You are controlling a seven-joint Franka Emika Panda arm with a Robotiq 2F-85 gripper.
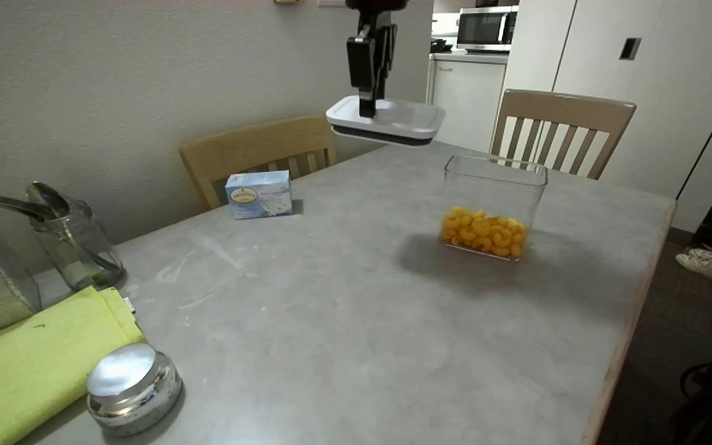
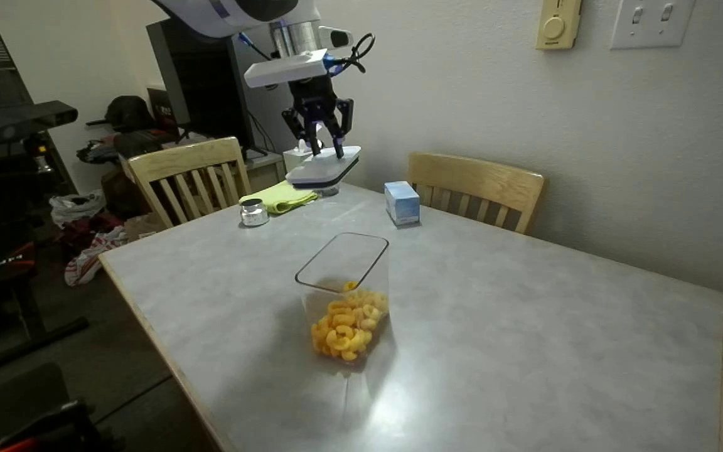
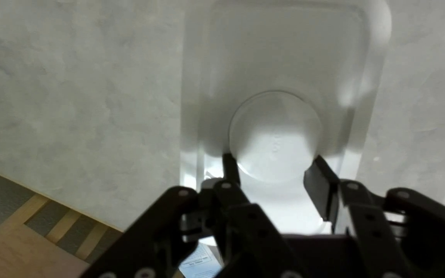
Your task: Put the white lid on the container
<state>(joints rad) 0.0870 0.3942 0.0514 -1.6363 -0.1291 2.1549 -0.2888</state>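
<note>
Your gripper looms nearest in the wrist view, its two fingers drawn in partway, one at each side of the round button in the middle of the white lid; it has the lid by that button, in the air above the grey table, up and off to one side of the container. Expect the lid to be light and stiff, its plastic rather slick; the button looks the right place to hold, though the fingers sit off its middle, so the lid could pivot under a push. Whether it hangs quite level is hard to judge. The dark seal round its underside will probably drag on the container and want your firm, even pressure. The container, open-topped and part filled with yellow-orange pieces, is likely light too and may skate on that smooth-looking table. A pale blue box, a shiny metal jar and a yellow cloth share it, well apart from the container; in an exterior view a wooden chair stands past the table's edge, and a microwave sits beyond.
</note>
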